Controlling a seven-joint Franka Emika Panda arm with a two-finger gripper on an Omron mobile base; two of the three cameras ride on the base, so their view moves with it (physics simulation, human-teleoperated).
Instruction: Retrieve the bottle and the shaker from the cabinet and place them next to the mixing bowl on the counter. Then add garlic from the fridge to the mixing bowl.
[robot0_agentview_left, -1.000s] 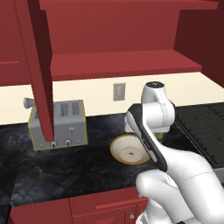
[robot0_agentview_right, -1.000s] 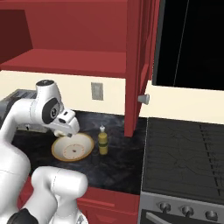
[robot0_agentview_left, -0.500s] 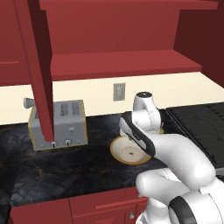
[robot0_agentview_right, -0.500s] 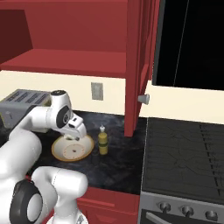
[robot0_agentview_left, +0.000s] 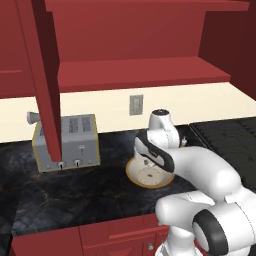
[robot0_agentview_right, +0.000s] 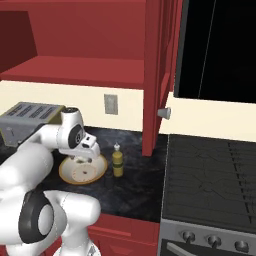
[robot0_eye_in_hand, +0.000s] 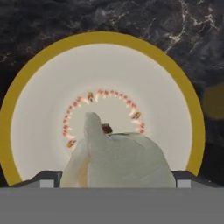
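1. Gripper (robot0_eye_in_hand: 117, 177) hangs over the mixing bowl (robot0_eye_in_hand: 35, 131), pointing down into it. In hand view the two dark tips sit at far L and R of the lower edge, so jaws stand wide apart.
2. Garlic (robot0_eye_in_hand: 120, 159), whitish lumpy bulb, sits betw. the tips, big in hand view, stem end pointing up toward bowl centre. Can't tell if the pads touch it or if it rests on the bowl floor.
3. Mixing bowl: golden-tan rim, cream inside, ring of small red/orange marks round the middle. In L base view bowl (robot0_agentview_left: 136, 175) is on the counter (robot0_agentview_left: 75, 195), partly hidden by the arm's wrist. In R base view bowl (robot0_agentview_right: 70, 173) lies just under the hand.
4. Bottle (robot0_agentview_right: 117, 161), olive-yellow w/ pale neck + white spout, stands upright on counter (robot0_agentview_right: 135, 190) just beside the bowl, on its stove side. Near the rim; contact unclear.
5. Shaker (robot0_agentview_right: 108, 181): small dark shape low by the bottle's foot, in front of it, beside the bowl; too small and dark to be sure.
6. Toaster (robot0_agentview_left: 67, 142), silver, stands on counter well to the L of the bowl, against the back wall.
7. Cabinet (robot0_agentview_left: 135, 75) above: red shelf bare, door (robot0_agentview_left: 42, 75) swung open, edge-on in L base view. R base view shows other open door (robot0_agentview_right: 157, 75) w/ round silvery knob (robot0_agentview_right: 164, 113).
8. Wall outlet (robot0_agentview_left: 136, 105) behind the bowl. Black stove (robot0_agentview_right: 210, 175) to the R of the counter.
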